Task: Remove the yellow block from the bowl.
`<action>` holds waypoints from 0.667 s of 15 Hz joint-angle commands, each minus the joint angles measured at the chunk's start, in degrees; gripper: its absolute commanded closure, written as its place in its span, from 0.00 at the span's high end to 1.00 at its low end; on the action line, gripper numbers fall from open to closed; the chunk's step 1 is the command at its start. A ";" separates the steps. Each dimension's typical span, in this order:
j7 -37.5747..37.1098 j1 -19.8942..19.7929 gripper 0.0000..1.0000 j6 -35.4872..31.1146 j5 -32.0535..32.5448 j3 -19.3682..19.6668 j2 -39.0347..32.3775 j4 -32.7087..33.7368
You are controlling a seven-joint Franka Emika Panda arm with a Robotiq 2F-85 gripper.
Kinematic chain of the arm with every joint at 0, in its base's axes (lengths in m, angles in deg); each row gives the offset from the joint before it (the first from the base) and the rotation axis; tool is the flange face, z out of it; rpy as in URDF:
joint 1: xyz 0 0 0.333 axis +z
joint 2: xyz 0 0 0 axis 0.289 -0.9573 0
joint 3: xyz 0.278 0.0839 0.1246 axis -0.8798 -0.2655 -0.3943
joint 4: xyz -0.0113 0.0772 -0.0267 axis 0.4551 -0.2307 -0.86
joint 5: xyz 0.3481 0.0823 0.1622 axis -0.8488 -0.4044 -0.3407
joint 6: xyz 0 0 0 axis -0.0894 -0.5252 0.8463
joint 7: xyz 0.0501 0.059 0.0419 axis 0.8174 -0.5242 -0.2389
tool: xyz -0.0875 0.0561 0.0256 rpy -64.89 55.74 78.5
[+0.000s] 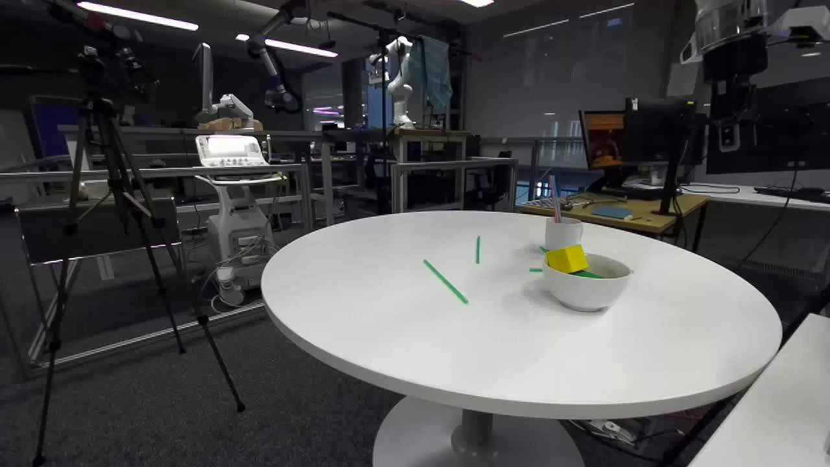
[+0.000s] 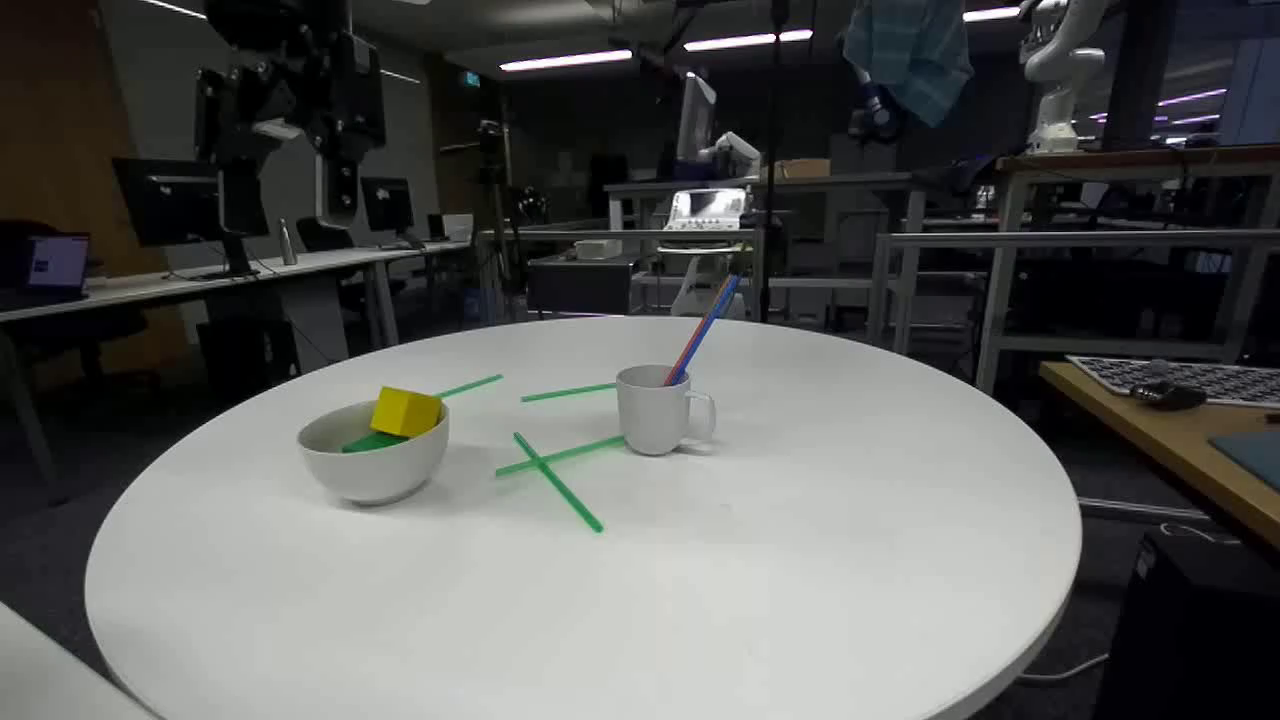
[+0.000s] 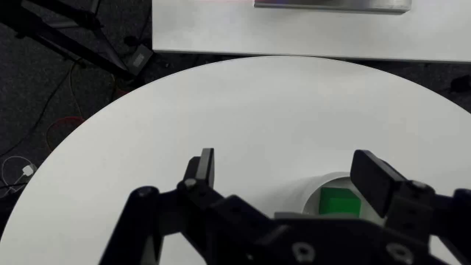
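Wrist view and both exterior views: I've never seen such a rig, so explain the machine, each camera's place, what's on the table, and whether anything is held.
It is a robot arm ending in a two-fingered claw. Both exterior views are taken from outside the robot; the wrist view from the arm's wrist, looking down past the claw's fingers. On the round table stand a white bowl and a mug holding coloured sticks; green sticks lie around. In the bowl, a yellow block sits tilted, higher than a green piece. The claw hangs above the table, open, holding nothing.
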 commanded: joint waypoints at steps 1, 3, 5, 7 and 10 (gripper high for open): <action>-0.16 0.32 1.00 0.12 0.12 0.25 0.02 0.07; -0.16 0.32 1.00 0.12 0.12 0.25 0.02 0.07; 0.46 0.78 1.00 -1.42 -0.70 0.89 -1.10 -0.12; 0.99 1.75 1.00 -3.01 -2.10 1.00 -2.52 -0.02; 2.14 3.25 1.00 -5.00 -4.02 0.97 -4.44 0.49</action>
